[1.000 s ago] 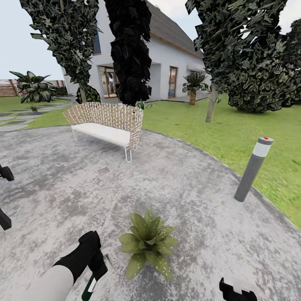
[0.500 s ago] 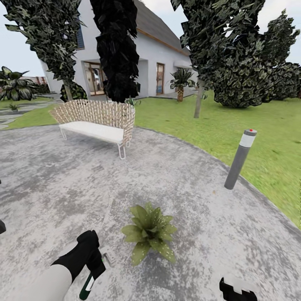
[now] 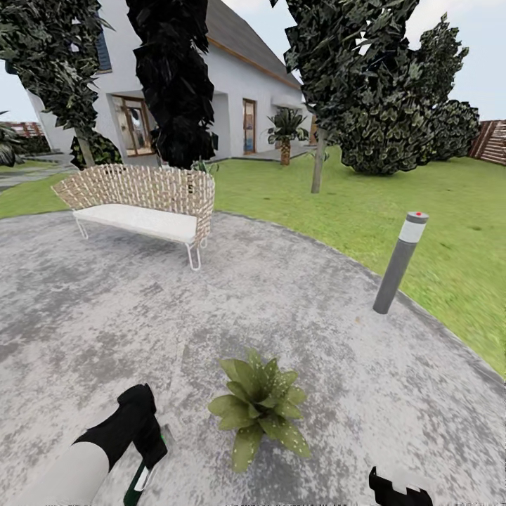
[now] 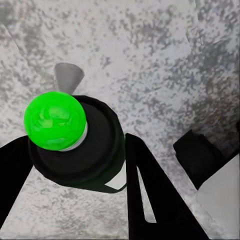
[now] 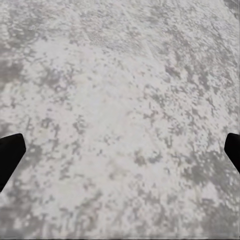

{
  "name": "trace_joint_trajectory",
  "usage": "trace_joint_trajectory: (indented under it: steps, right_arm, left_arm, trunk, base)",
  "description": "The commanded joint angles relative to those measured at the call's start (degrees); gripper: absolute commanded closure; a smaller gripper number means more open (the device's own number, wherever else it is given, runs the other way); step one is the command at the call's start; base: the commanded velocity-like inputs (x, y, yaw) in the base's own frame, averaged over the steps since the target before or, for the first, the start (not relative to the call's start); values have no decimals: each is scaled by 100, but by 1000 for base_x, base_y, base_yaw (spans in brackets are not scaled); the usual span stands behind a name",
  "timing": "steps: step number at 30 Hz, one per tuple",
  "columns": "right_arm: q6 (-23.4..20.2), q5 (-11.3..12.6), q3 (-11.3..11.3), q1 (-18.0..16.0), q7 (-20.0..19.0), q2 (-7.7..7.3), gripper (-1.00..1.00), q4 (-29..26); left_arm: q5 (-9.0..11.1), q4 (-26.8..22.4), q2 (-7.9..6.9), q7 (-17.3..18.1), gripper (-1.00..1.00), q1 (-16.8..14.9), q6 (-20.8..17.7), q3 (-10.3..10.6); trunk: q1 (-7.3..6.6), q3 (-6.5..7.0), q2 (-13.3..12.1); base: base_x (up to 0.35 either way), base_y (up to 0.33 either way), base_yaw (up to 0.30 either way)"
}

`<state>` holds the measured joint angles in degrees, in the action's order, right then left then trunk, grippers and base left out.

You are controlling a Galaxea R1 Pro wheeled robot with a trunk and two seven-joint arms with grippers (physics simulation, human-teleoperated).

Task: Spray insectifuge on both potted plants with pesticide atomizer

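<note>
Left gripper (image 3: pixel 144 450) fingers clamped on the pesticide atomizer (image 3: pixel 143 476), bottle's long axis hanging down toward the paved patio (image 3: pixel 105 316). Left wrist view: atomizer (image 4: pixel 75 140) seen end-on, bright green cap uppermost. Potted plant (image 3: pixel 258 411) sits just beside, toward the robot's right of the bottle. Left arm nearer. Right gripper (image 5: pixel 120 150) fingers spread wide, nothing between them.

We see one potted plant (image 3: pixel 260 406), a low rosette of speckled olive leaves, sitting on the garden's grey mottled patio (image 3: pixel 295 295). The pesticide atomizer (image 3: pixel 143 474), dark green with a white band, hangs tilted just beside it.
</note>
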<state>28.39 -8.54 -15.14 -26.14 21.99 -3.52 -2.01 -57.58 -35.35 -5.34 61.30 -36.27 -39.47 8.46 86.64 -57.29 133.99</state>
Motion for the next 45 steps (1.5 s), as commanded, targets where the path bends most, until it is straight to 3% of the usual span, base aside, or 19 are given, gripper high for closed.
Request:
trace_joint_trajectory:
  steps: [1, 4, 6, 11, 20, 22, 24, 26, 27, 29, 34, 36, 38, 45]
  right_arm:
    - [17, -60, -42, -5, 25, 0, -100, 8]
    - [17, -60, -44, -5, 25, -4, -100, 4]
    - [17, -60, -49, -5, 28, -17, -100, 0]
    - [17, -54, -51, -5, 30, -18, -100, -67]
    - [17, -53, -47, -5, 25, -11, -100, -71]
    - [17, -63, -29, -5, 25, -7, -100, -70]
    - [17, -70, -20, -5, 15, -8, -100, -66]
    - [17, -78, -10, -5, 2, -8, -100, -63]
    - [17, -83, -8, -5, 0, -8, -100, -63]
    - [17, -81, -7, -5, -4, -11, -100, -62]
    - [15, -70, -14, -5, 14, -6, -100, -65]
    - [12, -70, -20, -5, 15, -8, -100, -63]
    - [10, -69, -23, -5, 15, -8, -100, -63]
    - [8, -69, -24, -5, 12, -5, -100, -69]
  left_arm:
    - [0, -61, -54, 150, 100, -8, -43, 25]
    - [-27, -445, -118, 508, 100, -25, -36, 35]
    - [-29, -664, -57, 812, 100, -42, -25, 66]
    - [-41, -751, -22, 1333, 100, -56, -9, 698]
    - [-48, -1090, -21, 1448, 100, -94, -34, 747]
    - [-44, -1105, -10, 1509, 100, -234, -51, 748]
    - [-47, -1099, 13, 1786, 100, -468, -82, 773]
    - [-289, -1103, 32, 2380, 100, -714, -107, 1006]
    - [-572, -1105, 97, 2606, 100, -785, -116, 1106]
    - [-838, -1112, 277, 2770, 100, -885, -140, 1165]
    - [-884, -1107, 492, 2870, 100, -1196, -183, 1166]
    - [-889, -1102, 448, 2870, 100, -1213, -178, 1152]
    - [-897, -1098, 307, 2870, 100, -1199, -162, 1144]
    - [-878, -1040, -715, 2870, 100, -1138, -81, 1117]
  trunk:
    - [-1, -14, 2]
    - [-1, -37, 2]
    - [-1, -53, 2]
    - [-1, -93, 2]
    - [-1, -167, 2]
    - [-1, -172, 2]
    - [-1, -174, 2]
    - [-1, -174, 2]
    - [-1, -174, 2]
    - [-1, -174, 2]
    - [-1, -174, 2]
    - [-1, -176, 2]
    - [-1, -184, 2]
    - [-1, -235, 2]
  base:
    - [-97, 290, -170]
    - [-120, 295, -170]
    - [-11, 327, -169]
    - [172, 189, -168]
    - [17, 5, -142]
    - [0, 0, -27]
    - [0, 0, -8]
    - [0, 0, -2]
    - [0, 0, 0]
    - [0, 0, 0]
    - [0, 0, -29]
    - [0, 0, -210]
    - [0, 0, -237]
    - [0, 0, -174]
